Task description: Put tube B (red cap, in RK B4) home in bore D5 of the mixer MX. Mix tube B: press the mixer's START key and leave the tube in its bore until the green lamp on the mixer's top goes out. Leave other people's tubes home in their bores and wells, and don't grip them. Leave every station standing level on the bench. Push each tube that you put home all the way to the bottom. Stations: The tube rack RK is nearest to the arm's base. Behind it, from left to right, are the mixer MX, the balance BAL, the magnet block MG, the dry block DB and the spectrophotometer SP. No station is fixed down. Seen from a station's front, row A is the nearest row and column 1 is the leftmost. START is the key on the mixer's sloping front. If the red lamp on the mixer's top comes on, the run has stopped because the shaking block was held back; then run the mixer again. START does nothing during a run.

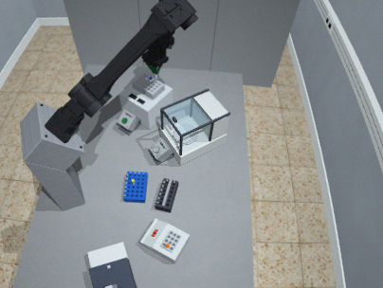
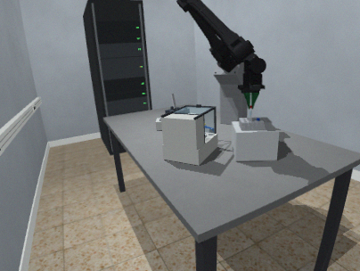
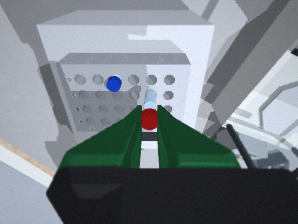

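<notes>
My gripper (image 3: 149,112) has green fingers shut on tube B (image 3: 149,118), a clear tube with a red cap. It holds the tube upright over the mixer MX's grey bore block (image 3: 127,89), with the tube's lower end above a bore near the block's right side. A blue-capped tube (image 3: 114,83) stands in a bore to the left. In the top view the gripper (image 1: 154,71) hangs above the mixer (image 1: 144,99). The green START key (image 1: 125,120) sits on the mixer's sloping front. In the exterior view the tube's tip (image 2: 250,112) is just above the mixer's top (image 2: 254,125).
The glass-walled balance BAL (image 1: 193,124) stands right of the mixer. The blue rack RK (image 1: 136,186) holds a yellow-capped tube. The black magnet block (image 1: 167,194), the dry block (image 1: 164,239) and the spectrophotometer (image 1: 110,270) lie further along the bench.
</notes>
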You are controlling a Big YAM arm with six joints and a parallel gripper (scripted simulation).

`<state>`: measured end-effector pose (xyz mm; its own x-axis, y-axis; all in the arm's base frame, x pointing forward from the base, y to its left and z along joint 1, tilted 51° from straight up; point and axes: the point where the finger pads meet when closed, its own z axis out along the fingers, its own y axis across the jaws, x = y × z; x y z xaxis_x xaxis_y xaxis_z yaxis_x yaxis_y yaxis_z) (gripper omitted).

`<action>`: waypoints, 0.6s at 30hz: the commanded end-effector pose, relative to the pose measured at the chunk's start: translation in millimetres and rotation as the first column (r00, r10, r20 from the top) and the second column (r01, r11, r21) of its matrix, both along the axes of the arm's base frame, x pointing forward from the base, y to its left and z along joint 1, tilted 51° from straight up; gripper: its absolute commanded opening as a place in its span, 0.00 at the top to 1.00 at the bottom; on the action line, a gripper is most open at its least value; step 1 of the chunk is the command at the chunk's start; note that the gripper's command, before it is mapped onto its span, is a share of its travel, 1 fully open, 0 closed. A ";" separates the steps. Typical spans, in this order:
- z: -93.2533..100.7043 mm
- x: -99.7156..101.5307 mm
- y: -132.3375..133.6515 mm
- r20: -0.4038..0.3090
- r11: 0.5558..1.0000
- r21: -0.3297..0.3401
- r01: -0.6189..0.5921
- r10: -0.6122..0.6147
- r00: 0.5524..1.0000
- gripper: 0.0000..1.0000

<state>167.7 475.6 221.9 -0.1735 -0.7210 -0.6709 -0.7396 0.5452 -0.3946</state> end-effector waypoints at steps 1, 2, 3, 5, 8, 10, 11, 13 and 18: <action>0.7 12.6 6.8 0.009 1.000 0.005 0.008 -0.008 1.000 0.91; -1.8 13.6 6.6 0.008 1.000 0.002 0.008 -0.008 1.000 0.91; -4.5 14.5 6.3 0.008 1.000 -0.001 0.008 -0.008 1.000 0.91; -4.5 14.5 6.3 0.008 1.000 -0.001 0.008 -0.008 1.000 0.91; -14.3 16.6 4.6 0.006 1.000 -0.013 0.008 -0.008 1.000 0.91; -16.6 18.4 6.0 0.006 1.000 -0.012 0.008 -0.008 1.000 0.91; -15.5 19.6 8.1 0.007 1.000 -0.007 0.008 -0.008 1.000 0.91; -16.2 20.4 8.7 0.009 1.000 -0.007 0.009 -0.009 1.000 0.91; -15.8 14.9 10.3 0.009 1.000 -0.010 -0.001 0.001 1.000 0.91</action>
